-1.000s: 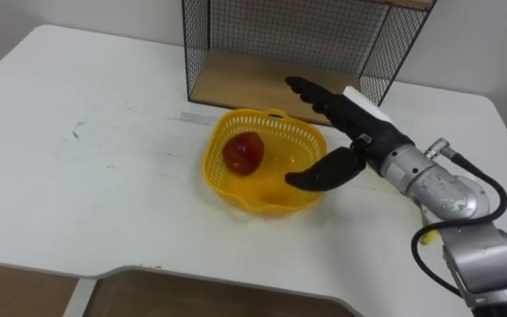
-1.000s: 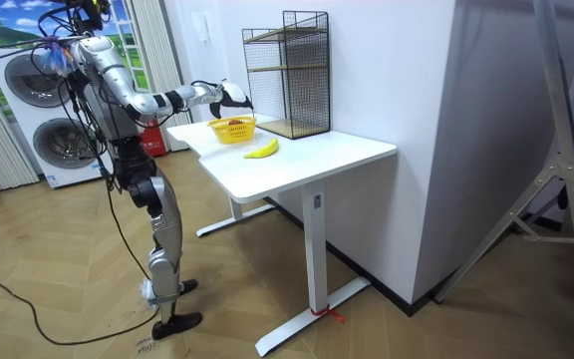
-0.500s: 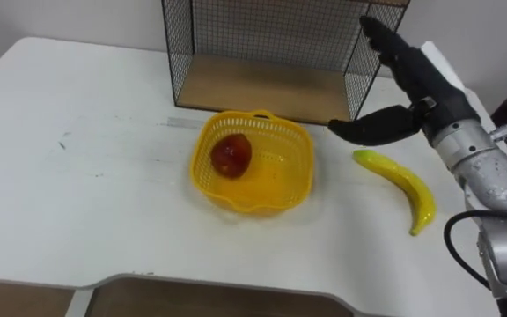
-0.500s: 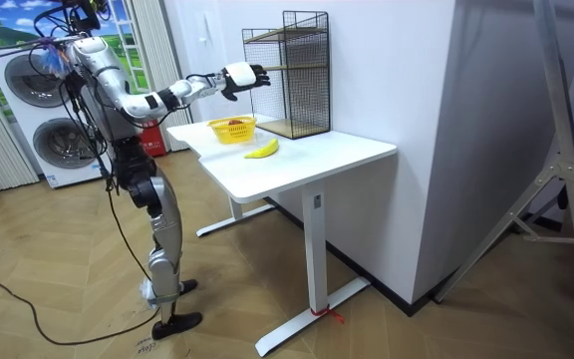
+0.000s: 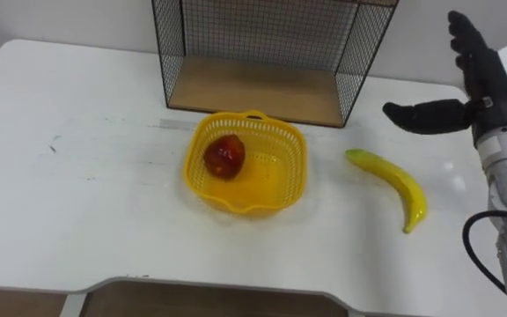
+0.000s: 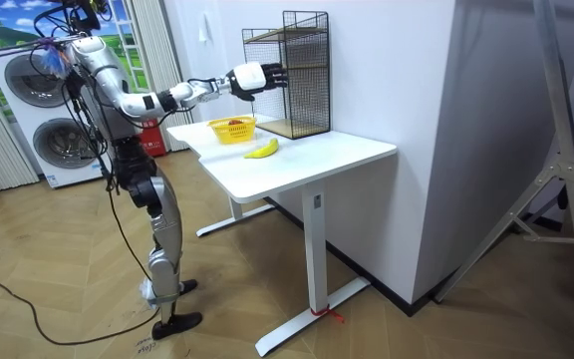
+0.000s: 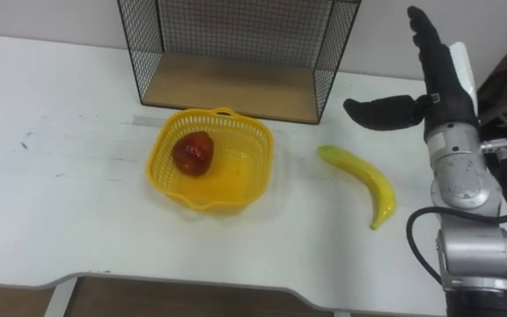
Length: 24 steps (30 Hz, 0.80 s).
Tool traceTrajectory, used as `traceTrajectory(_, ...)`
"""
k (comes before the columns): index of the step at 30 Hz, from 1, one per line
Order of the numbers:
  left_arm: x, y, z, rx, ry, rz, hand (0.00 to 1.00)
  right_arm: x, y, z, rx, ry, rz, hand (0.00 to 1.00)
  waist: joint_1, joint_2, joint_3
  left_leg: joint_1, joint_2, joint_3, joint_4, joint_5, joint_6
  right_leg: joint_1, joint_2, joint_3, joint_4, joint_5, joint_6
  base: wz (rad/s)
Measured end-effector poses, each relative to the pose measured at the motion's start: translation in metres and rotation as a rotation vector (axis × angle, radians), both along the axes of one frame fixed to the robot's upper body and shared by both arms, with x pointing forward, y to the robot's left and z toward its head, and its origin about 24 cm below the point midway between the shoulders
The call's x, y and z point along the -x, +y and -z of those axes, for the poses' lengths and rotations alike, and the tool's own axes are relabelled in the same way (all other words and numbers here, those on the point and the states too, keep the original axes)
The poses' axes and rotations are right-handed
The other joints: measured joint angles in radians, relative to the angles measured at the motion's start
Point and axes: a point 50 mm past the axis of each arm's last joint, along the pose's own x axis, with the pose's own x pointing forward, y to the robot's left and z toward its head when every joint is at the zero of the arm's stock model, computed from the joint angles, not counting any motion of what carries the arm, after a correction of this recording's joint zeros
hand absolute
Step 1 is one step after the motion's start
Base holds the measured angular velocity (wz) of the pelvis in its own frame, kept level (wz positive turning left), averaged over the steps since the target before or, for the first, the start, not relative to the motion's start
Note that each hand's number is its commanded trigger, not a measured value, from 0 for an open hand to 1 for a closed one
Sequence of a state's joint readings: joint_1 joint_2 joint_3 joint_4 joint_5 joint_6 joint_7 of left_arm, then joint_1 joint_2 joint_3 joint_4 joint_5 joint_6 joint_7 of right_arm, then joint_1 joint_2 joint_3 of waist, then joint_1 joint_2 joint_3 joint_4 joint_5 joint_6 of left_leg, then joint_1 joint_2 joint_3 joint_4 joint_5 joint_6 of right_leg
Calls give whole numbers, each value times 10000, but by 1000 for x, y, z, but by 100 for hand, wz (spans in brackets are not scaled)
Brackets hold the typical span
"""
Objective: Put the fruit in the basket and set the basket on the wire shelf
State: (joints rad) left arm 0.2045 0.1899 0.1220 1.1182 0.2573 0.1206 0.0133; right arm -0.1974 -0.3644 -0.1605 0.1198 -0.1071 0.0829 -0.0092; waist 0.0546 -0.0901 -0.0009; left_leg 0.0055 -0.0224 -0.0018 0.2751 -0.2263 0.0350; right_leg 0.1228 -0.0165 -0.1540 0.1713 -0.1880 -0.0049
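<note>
1. Left eye view first: the yellow basket (image 5: 267, 182) sits on the white tabletop (image 5: 86, 202), just in front of the wire shelf (image 5: 253, 92) and not on it.
2. A red apple (image 5: 224, 158) lies inside the basket, toward its left side.
3. The banana (image 5: 397, 181) is outside the basket. It lies flat on the tabletop to the basket's right, apart from it, with one end toward the shelf's corner and the other curving toward the front edge.
4. My right hand (image 5: 481, 88) hangs in the air at the far right, above the tabletop and behind the banana, clear of it. It is released: the fingers are straight and pointing forward, the thumb is stretched out toward the shelf, and it holds nothing.
5. The shelf has black wire mesh walls and a wooden bottom board, and its open front faces me.
6. Room view: the robot stands upright at the end of the tabletop on the room view's left, with washing machines (image 6: 33, 80) behind it. Its right arm reaches out over the tabletop, and the hand is up beside the wire shelf — higher than the basket and the banana below it.
</note>
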Motion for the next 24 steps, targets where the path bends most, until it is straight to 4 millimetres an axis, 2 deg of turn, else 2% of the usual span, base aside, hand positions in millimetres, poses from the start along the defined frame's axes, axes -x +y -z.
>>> traceTrajectory(7,0,1,-1,-57,-38,-89,0,0,-5,8,-414,256,269,0,8,9,7,-2,-6,-12,-10,0,0,8,1,-19,1,0,0,0)
traceTrajectory(14,0,3,-2,-141,-92,-207,0,1,-8,21,-841,694,452,0,58,-74,42,27,-9,-24,-40,0,-1,32,-5,-83,-2,-1,1,1)
traceTrajectory(19,5,3,-1,-144,93,-216,0,3,-11,47,-930,2149,323,0,39,-76,43,18,-17,-32,-36,0,0,42,-8,-96,-6,-1,1,0)
traceTrajectory(24,6,5,-2,-169,193,-211,0,4,-9,56,-836,2892,-133,0,35,-71,42,20,-16,-26,-21,0,0,48,-10,-93,-5,-1,1,0)
